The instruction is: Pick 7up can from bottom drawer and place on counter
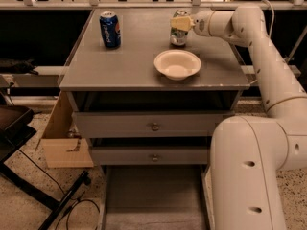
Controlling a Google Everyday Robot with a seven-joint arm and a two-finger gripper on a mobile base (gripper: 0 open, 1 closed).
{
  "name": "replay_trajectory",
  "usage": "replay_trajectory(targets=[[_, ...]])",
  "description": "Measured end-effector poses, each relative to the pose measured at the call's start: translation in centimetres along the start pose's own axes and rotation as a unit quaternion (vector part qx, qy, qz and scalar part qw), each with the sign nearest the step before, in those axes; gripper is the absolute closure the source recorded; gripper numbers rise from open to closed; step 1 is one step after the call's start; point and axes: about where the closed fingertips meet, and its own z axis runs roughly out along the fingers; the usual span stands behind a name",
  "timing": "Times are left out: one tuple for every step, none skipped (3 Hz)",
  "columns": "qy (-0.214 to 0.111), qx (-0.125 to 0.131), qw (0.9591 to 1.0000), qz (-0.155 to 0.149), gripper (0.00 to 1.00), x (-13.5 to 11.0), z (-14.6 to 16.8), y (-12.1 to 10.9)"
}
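7up can [178, 36] upright on counter [134, 61], tool [181, 23] releasing it.

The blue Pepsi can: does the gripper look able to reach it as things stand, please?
Probably yes. The gripper is at the 7up can, back right on the counter; the Pepsi can stands at back left with bare counter between them, and the bowl sits nearer the front.
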Motion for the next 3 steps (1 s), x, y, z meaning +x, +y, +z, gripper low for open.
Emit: replay_trajectory(targets=[[0.0,0.0,1.0,0.0,0.28,0.0,0.0,0.0],[0.0,0.0,1.0,0.0,0.0,0.01,0.01,0.01],[0.0,0.0,1.0,0.0,0.0,0.01,0.01,0.01]])
